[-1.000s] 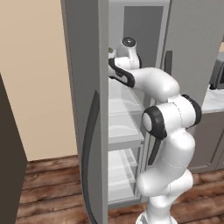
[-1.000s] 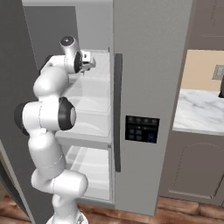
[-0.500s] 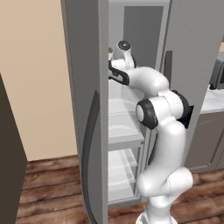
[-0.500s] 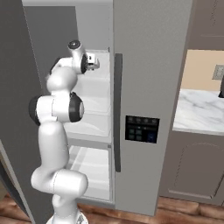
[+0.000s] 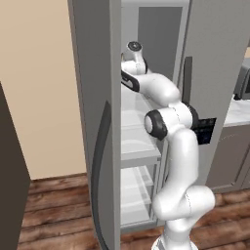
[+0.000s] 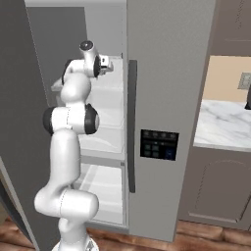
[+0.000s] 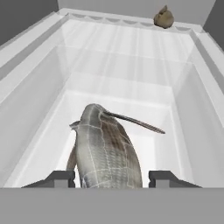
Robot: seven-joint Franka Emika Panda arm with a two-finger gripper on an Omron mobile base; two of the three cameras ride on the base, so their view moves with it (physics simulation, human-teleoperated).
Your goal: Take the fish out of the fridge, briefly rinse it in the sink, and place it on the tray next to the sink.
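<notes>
The fridge (image 5: 93, 97) stands open, and my arm reaches into its upper frosted shelf (image 6: 110, 93). In the hand view the fish (image 7: 107, 151) lies in a white translucent bin (image 7: 39, 113); it is grey and silvery with a thin bill pointing right. It sits right between my fingertips (image 7: 61, 177), which stand apart on either side of it. My gripper (image 7: 112, 178) is open around the fish, with small gaps at both sides. My hand (image 6: 95, 64) hangs at shelf height inside the fridge. Sink and tray are out of view.
A tiny olive-brown lump (image 7: 164, 18) rests at the bin's far rim. The open fridge door with its long dark handle (image 5: 100, 161) stands to my left. A closed door with a control panel (image 6: 158, 144) is on the right, with a marble counter (image 6: 223, 125) beyond.
The arm has stretched further up and deeper into the fridge's upper shelf, and the elbow has risen. The base and fridge have stayed put.
</notes>
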